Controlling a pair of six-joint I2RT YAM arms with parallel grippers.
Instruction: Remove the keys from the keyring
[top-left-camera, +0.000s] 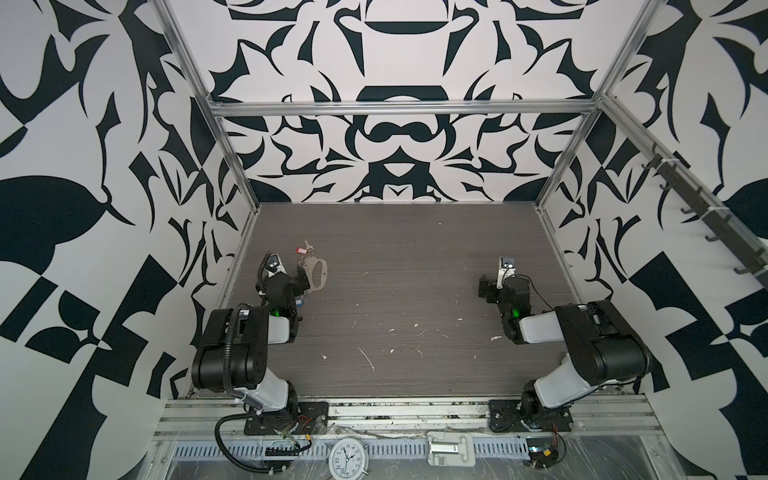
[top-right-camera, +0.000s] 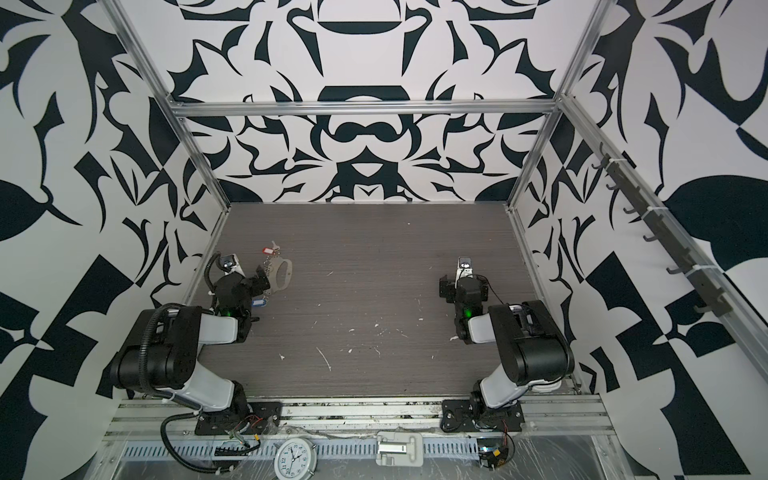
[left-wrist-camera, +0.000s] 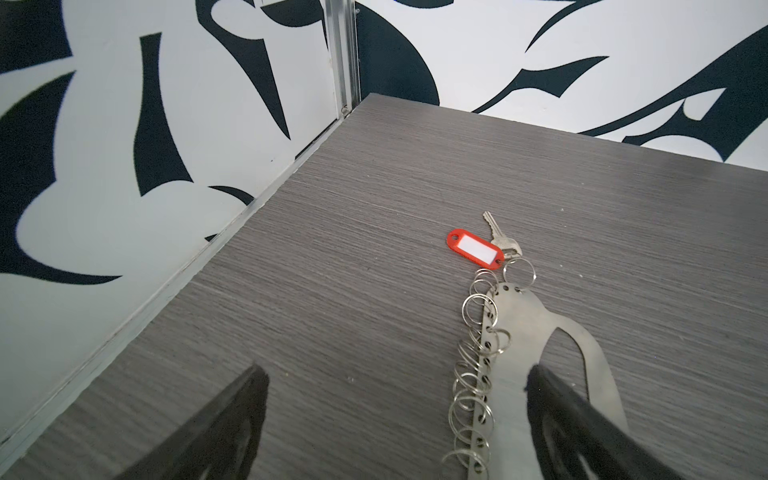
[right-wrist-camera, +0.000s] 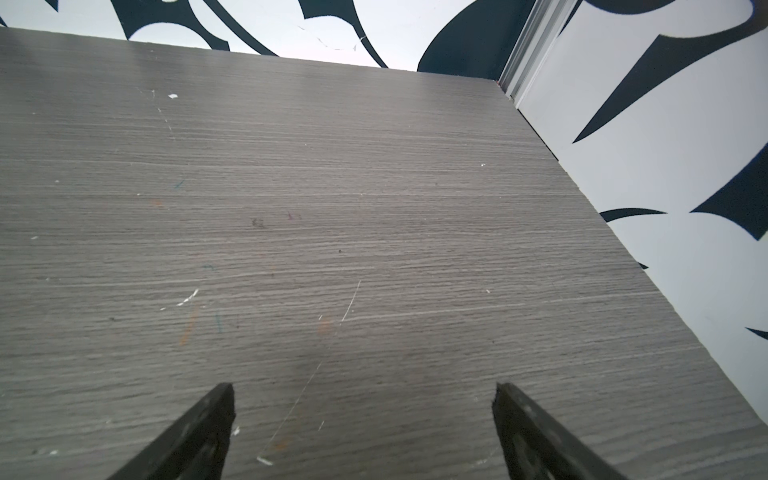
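Observation:
The keyring (top-left-camera: 319, 274) (top-right-camera: 283, 272) (left-wrist-camera: 515, 328), a flat silvery half-moon plate with a handle slot, lies on the table at the left. Small rings (left-wrist-camera: 471, 374) line its straight edge. A silvery key (left-wrist-camera: 500, 237) with a red tag (left-wrist-camera: 476, 249) (top-left-camera: 300, 250) (top-right-camera: 268, 250) hangs on a ring at the plate's far end. A blue tag (top-right-camera: 259, 302) (top-left-camera: 300, 300) peeks out beside the left wrist; its key is hidden. My left gripper (top-left-camera: 302, 282) (left-wrist-camera: 397, 374) is open, one finger above the plate. My right gripper (top-left-camera: 484, 286) (right-wrist-camera: 363, 390) is open over bare table at the right.
Patterned walls close the grey table (top-left-camera: 407, 299) on three sides; the left wall (left-wrist-camera: 124, 208) runs close to the keyring. A hook rail (top-left-camera: 706, 208) runs along the right wall. An alarm clock (top-left-camera: 347, 459) and a white bracket (top-left-camera: 451, 449) sit on the front frame.

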